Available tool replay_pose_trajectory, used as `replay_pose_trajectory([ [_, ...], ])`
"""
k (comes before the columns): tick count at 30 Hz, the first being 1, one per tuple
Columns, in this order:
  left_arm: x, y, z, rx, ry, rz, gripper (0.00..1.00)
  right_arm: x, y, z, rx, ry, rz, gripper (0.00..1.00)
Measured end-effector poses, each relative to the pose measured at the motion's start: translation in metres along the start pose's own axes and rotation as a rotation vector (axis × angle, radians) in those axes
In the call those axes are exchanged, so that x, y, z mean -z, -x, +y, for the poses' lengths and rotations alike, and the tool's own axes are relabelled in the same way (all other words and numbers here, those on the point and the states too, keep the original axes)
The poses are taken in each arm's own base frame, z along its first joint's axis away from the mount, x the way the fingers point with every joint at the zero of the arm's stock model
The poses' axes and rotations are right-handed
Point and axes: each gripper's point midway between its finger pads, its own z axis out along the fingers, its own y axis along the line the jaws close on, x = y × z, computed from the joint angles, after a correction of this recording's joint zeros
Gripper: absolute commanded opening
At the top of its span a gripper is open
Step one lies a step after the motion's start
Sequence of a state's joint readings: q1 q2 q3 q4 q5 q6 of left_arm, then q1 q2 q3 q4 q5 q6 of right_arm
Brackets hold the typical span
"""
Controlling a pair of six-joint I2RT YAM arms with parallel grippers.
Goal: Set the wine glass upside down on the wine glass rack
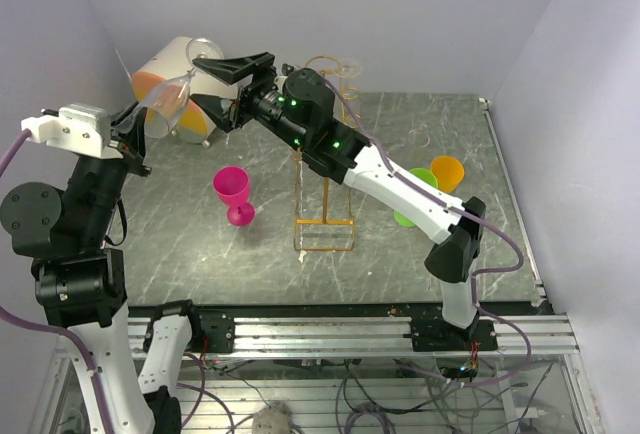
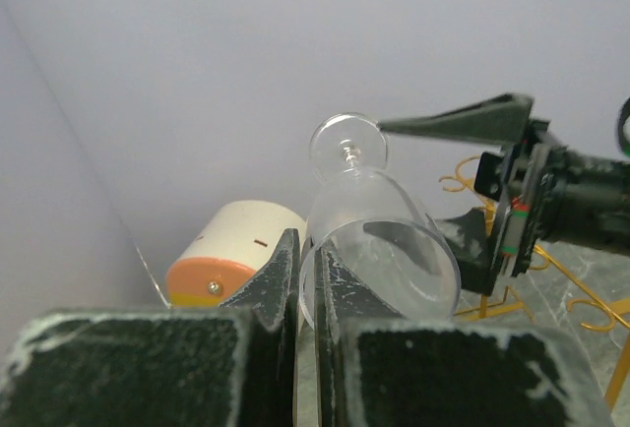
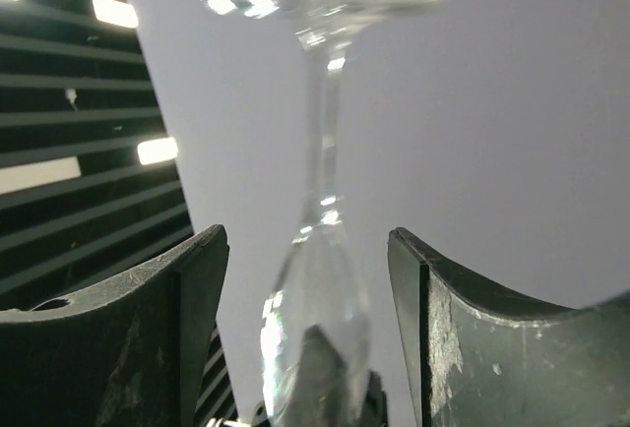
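A clear wine glass (image 1: 172, 97) is held in the air at the back left, tilted, with its foot (image 1: 205, 49) up. My left gripper (image 1: 143, 117) is shut on the glass's rim; in the left wrist view its fingers (image 2: 281, 279) pinch the rim of the glass's bowl (image 2: 389, 235). My right gripper (image 1: 216, 92) is open, with its jaws on either side of the glass and not touching it. In the right wrist view the stem (image 3: 325, 122) stands between the spread fingers (image 3: 192, 289). The golden wire wine glass rack (image 1: 322, 199) stands mid-table, under the right arm.
A white and orange cylinder (image 1: 190, 104) lies at the back left behind the glass, also seen in the left wrist view (image 2: 231, 255). A pink goblet (image 1: 233, 194) stands left of the rack. A green cup (image 1: 420, 179) and an orange cup (image 1: 447, 172) stand to the right.
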State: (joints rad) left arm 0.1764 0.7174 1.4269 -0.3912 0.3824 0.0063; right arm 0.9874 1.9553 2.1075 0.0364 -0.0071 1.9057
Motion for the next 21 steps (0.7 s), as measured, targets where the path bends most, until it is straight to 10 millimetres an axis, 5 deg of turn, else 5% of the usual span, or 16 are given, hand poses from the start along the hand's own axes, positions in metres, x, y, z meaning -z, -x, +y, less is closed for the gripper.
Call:
replay_pose_trajectory([
  [4, -0.001, 0.007, -0.001, 0.0, -0.007, -0.04, 0.07, -0.004, 0.01, -0.018, 0.0, -0.042, -0.041, 0.64],
  [12, -0.004, 0.0, -0.004, 0.009, -0.028, -0.038, 0.07, -0.013, 0.015, -0.016, 0.012, -0.031, -0.067, 0.52],
  [21, -0.005, -0.017, -0.004, 0.018, -0.028, -0.013, 0.07, -0.024, 0.022, -0.032, 0.022, -0.05, -0.094, 0.23],
])
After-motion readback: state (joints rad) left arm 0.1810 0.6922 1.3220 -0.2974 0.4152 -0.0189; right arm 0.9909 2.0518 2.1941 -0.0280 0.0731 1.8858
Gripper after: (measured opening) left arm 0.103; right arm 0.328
